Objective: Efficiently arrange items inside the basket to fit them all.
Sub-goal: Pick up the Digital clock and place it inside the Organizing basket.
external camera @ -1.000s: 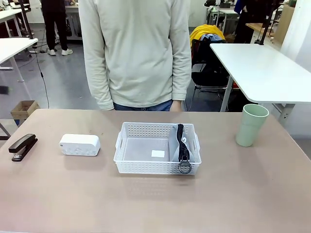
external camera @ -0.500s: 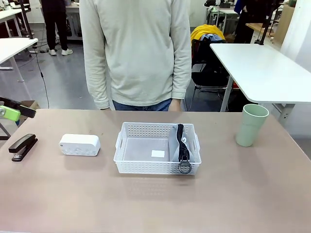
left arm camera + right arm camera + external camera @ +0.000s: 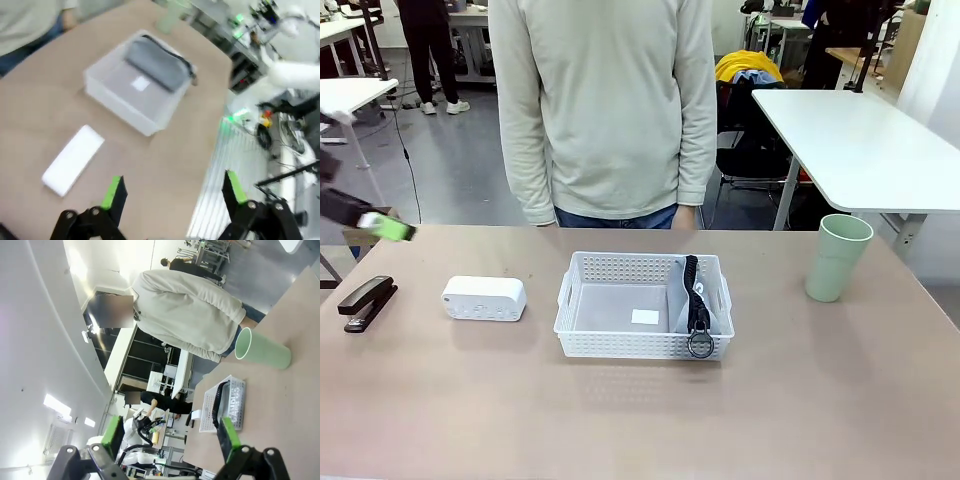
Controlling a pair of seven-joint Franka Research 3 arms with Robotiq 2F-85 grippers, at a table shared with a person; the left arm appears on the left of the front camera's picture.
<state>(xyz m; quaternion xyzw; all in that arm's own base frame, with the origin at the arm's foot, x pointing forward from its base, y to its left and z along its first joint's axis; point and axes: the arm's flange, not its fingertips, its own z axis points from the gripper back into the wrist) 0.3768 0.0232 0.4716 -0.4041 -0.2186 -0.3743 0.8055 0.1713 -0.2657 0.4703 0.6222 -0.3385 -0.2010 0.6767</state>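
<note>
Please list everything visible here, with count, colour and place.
basket: one, white, table middle
pouch: one, grey, on edge at basket's right end
device: one, white, left of basket
stapler: one, black, table's far left
cup: one, pale green, upright, table's right
table: one, brown, under everything
person: one, pale top, far side
left gripper: one, black with green pads, open, over table's left
right gripper: one, same colours, open, holding nothing
</note>
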